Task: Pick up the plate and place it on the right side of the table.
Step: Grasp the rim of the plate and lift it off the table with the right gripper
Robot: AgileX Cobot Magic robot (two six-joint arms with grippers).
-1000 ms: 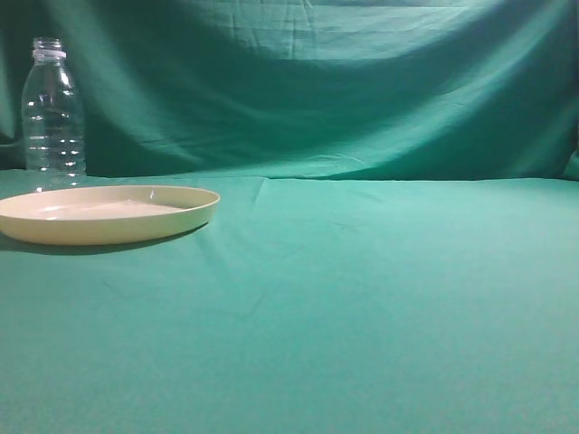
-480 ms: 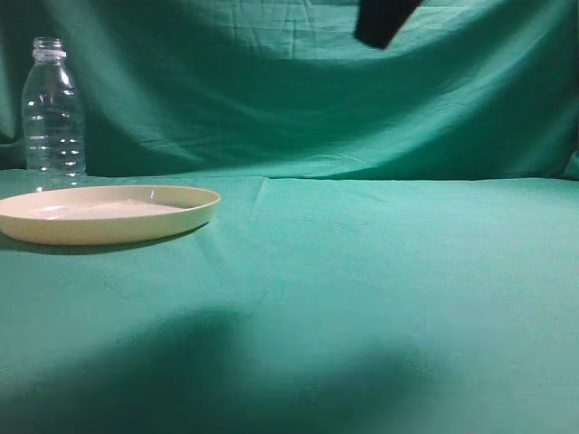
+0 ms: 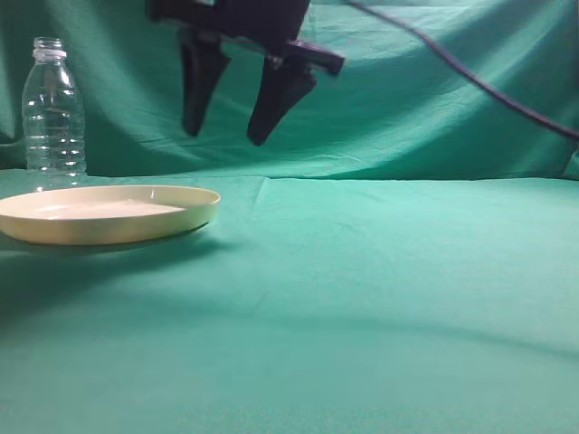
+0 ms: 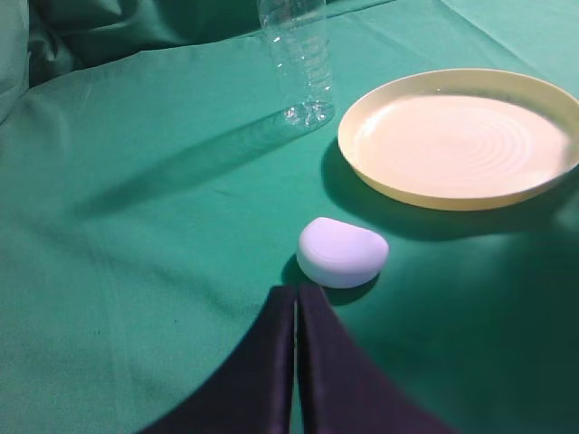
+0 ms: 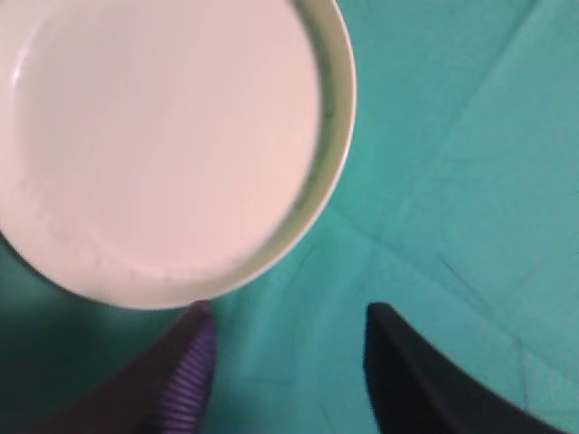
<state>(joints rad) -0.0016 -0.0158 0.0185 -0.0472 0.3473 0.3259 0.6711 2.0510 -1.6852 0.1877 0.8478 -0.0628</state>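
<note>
Exterior view: right pincer point(image 3: 228, 134) hanging open above the desk point(image 3: 380, 271), beside the plate point(image 3: 107, 214) lying far left; bottle point(image 3: 53, 108) standing behind.

Left wrist view: left pincer point(image 4: 296, 298) resting closed near a white pebble-like object point(image 4: 342, 252).

Right wrist view: plate's rim just ahead of the spread jaws. Approach step; next calls for descending onto the rim.

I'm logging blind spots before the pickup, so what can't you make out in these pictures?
- Right gripper: exterior view cuts off its arm at the top edge.
- Plate: right wrist view is blurred and crops its left side.
- Bottle: left wrist view cuts off its top.
- White lump: left wrist view doesn't show what it is.
- Left gripper: absent from the exterior view.
</note>
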